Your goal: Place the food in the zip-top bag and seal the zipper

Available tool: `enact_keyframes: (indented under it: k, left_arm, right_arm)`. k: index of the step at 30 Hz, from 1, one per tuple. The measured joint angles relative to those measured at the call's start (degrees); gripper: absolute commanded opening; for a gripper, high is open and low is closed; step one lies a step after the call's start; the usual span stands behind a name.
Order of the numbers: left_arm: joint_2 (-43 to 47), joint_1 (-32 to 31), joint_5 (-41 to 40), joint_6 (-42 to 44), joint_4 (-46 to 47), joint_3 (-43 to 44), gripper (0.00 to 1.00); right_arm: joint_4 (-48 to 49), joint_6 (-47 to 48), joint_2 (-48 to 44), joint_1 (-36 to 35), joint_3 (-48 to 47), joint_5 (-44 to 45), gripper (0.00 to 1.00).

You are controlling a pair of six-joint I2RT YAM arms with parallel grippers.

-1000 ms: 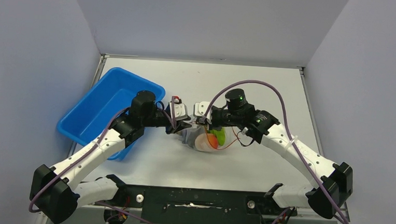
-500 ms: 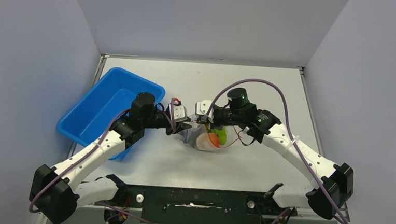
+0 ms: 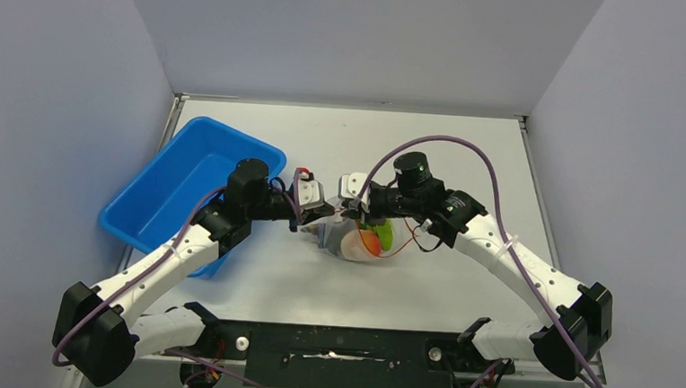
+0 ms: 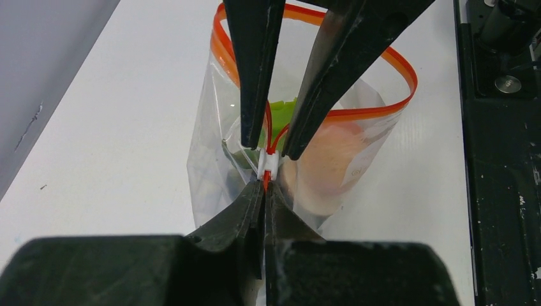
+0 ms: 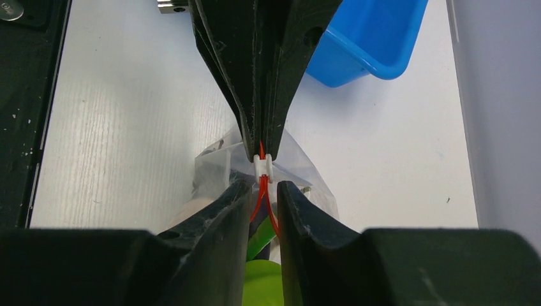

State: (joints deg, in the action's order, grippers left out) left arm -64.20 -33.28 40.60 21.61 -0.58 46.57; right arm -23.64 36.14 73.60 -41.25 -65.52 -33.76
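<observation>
The clear zip-top bag (image 3: 354,247) stands mid-table with its mouth partly open. It holds the orange-red fruit (image 3: 368,242), the lime-green fruit (image 5: 261,280), a green pod (image 4: 281,111) and a pale disc (image 4: 332,162). The grape bunch is not discernible. My left gripper (image 4: 265,185) is shut on the end of the red zipper (image 4: 383,57), right beside its white slider (image 4: 268,163). My right gripper (image 5: 263,186) faces it from the other side. Its jaws stand narrowly apart, astride the two red strips just behind the slider (image 5: 262,167).
The blue tray (image 3: 178,184) sits at the left, tilted against the left arm. It also shows in the right wrist view (image 5: 370,32). The black base rail (image 3: 339,347) runs along the near table edge.
Hardly anything. Both grippers stay at the bag's mouth, and the left wrist has edged slightly to the right.
</observation>
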Motion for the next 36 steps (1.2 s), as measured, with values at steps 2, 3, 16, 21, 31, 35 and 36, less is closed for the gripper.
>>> enact_keyframes:
  k: [2,3,16,21,31,35,36]
  left_arm:
    - [0.0,0.0,0.3,0.0,0.0,0.0,0.00]
    - [0.0,0.0,0.5,0.0,0.0,0.0,0.00]
    - [0.0,0.0,0.9,0.0,0.0,0.0,0.00]
    - [0.0,0.0,0.9,-0.2,0.0,0.0,0.00]
    - [0.7,0.5,0.6,0.1,-1.2,0.0,0.00]
    - [2.1,1.6,1.4,0.8,-2.6,0.1,0.00]
    - [2.4,2.1,1.8,1.0,-2.9,0.1,0.00]
  right_arm:
    - [0.0,-0.1,0.0,-0.1,0.0,0.1,0.36]
    - [0.0,-0.1,0.0,-0.1,0.0,0.1,0.39]
    - [0.2,0.1,0.9,-1.2,-0.3,0.2,0.28]
    - [0.9,0.1,1.8,-1.7,-0.4,0.1,0.13]
    - [1.3,-0.3,1.8,-1.9,-0.3,1.5,0.00]
    - [1.3,0.0,1.3,-2.0,-0.3,1.4,0.00]
    - [1.3,0.3,1.0,-2.0,-0.3,1.4,0.00]
